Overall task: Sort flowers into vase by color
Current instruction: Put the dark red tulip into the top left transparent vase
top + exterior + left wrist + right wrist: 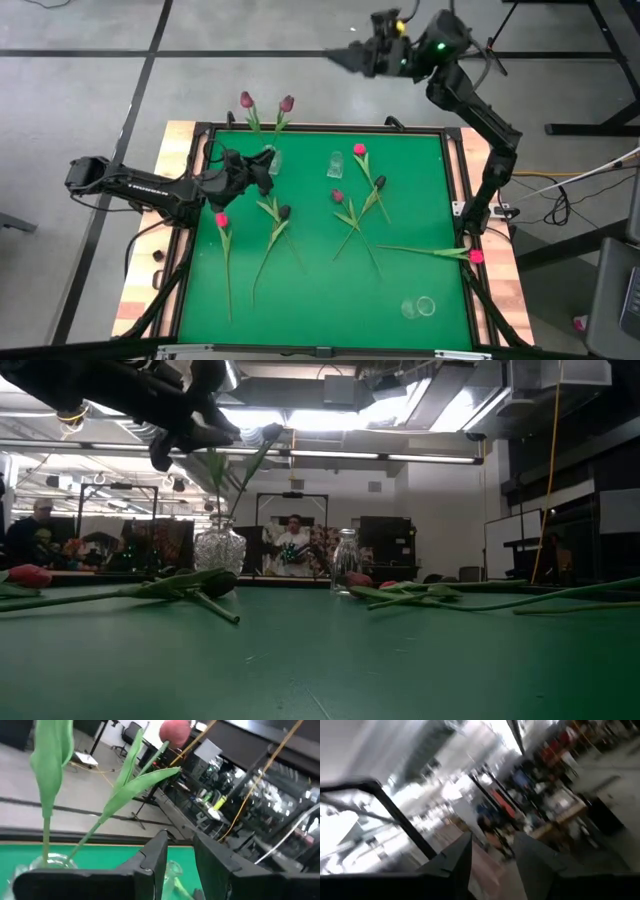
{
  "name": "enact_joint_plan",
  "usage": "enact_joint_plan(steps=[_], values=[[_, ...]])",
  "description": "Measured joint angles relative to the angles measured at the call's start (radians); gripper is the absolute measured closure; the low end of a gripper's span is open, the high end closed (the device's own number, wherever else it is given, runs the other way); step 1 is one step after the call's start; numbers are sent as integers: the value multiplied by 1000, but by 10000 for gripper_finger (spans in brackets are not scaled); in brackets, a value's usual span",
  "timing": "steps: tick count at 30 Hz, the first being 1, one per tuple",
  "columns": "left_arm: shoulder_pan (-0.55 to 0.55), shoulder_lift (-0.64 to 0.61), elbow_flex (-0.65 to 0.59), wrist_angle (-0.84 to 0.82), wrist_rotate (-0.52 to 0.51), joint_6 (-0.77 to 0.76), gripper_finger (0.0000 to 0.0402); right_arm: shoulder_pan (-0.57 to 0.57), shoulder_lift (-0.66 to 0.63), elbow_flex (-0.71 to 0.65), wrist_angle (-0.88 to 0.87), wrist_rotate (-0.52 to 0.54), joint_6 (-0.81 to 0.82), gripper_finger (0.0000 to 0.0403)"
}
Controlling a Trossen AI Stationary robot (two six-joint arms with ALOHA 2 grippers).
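Observation:
A glass vase [272, 161] stands near the mat's far left and holds two dusky-purple flowers [286, 103] by their stems; their heads lean out past the far edge. My left gripper [177, 842] is open and hovers just beside and above that vase [220, 548], holding nothing. A second, flowerless vase [335, 163] stands farther right. Several pink, purple and near-black flowers [284, 212] lie flat on the green mat. My right gripper [345, 58] is open and raised high beyond the table's far edge.
A third glass [420, 307] is near the mat's near right corner. One pink flower [477, 256] lies with its head at the right edge. A raised frame [452, 170] borders the mat. People sit in the room beyond the table [292, 545].

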State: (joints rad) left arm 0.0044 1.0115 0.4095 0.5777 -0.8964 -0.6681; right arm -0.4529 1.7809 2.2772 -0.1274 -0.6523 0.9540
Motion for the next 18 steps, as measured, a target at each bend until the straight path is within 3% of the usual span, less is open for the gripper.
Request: enact_joint_plan(steps=[3, 10, 18], values=[[0, 0, 0, -2, 23, -56, 308, 27, 1, -2, -85, 27, -67, 255], [0, 0, 0, -18, 129, -80, 308, 63, -13, -1, -70, 70, -224, 255], [0, 0, 0, -20, 161, -161, 308, 60, -13, 0, -112, 137, -258, 255]])
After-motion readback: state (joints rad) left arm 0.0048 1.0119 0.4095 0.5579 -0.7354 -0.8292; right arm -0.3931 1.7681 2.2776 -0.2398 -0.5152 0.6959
